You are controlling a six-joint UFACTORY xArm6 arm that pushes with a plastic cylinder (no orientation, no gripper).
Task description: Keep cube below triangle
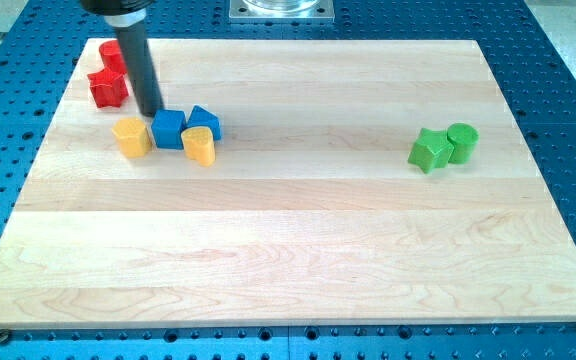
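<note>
A blue cube [169, 129] sits on the wooden board [298, 250] at the upper left. A blue triangle block [206, 120] touches it on the view's right, slightly higher in the view. My tip [152, 113] is just above and left of the blue cube, close to its top left corner. The rod rises from there to the view's top.
A yellow block [132, 137] lies left of the cube, another yellow block [199, 146] below the triangle. Two red blocks [109, 87] sit left of the rod, one partly hidden by it. A green star-like block [428, 150] and a green cylinder [462, 142] are at right.
</note>
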